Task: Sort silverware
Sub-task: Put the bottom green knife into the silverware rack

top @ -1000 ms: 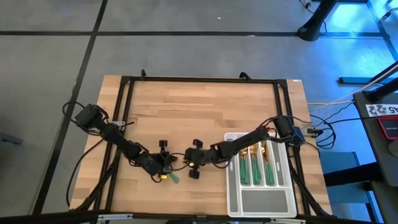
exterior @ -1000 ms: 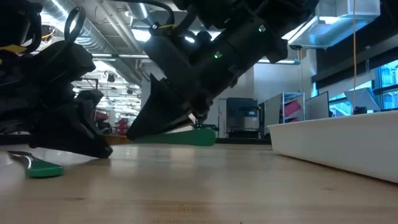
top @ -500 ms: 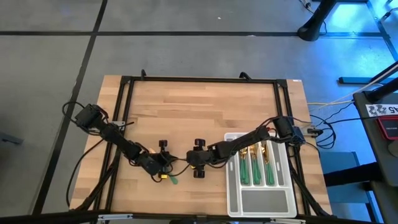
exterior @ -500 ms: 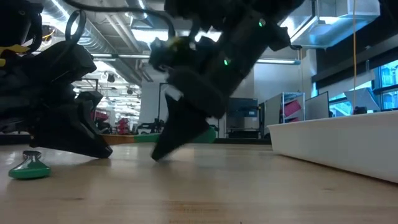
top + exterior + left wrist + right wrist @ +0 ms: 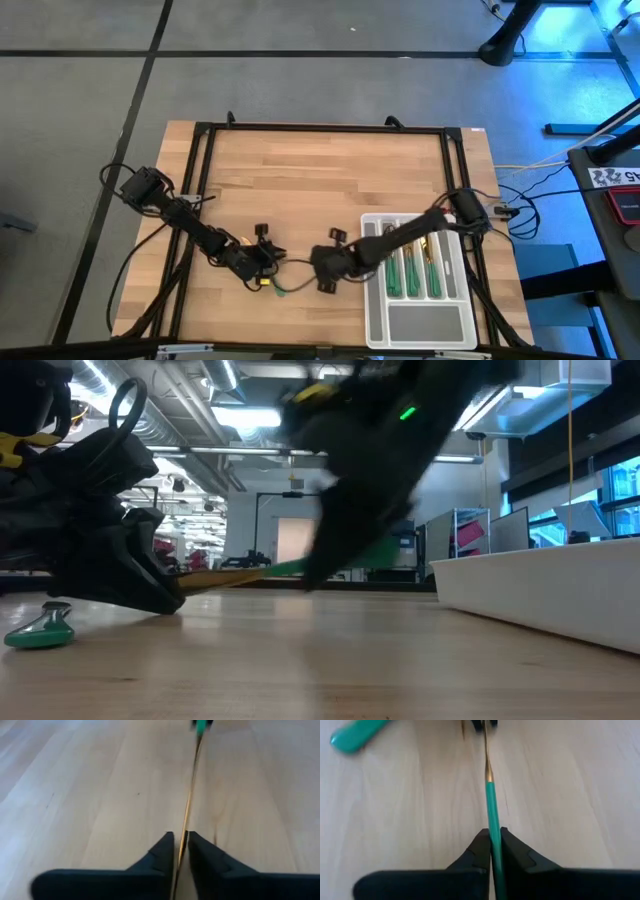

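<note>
While both arms meet low over the counter [image 5: 330, 170], one piece of silverware [image 5: 492, 815] is seen stretched between them, just to the left of the pale grey tray [image 5: 375, 325]. Its slim green handle is pinched by the right claw [image 5: 492, 842], whose fingers are closed tight against it, with hardly a gap left. At the other end, the thin gold part of the same piece [image 5: 189, 800] is gripped by the left claw [image 5: 180, 845], its fingers drawn in nearly together around the metal. Whether a fork, spoon or knife is being held cannot be told, since the head is hidden inside the left claw. From above, only a thin line [image 5: 290, 287] can be made out between the two claws, and the claws themselves are lost in dark arm shapes. A second green-handled piece [image 5: 40, 632] is left lying on the counter farther left of the tray, beside the left arm; its end is cut off in the right wrist view [image 5: 357, 737]. More green handles [image 5: 410, 275] are seen lined up in the tray's compartments, partly covered by the right arm.
</note>
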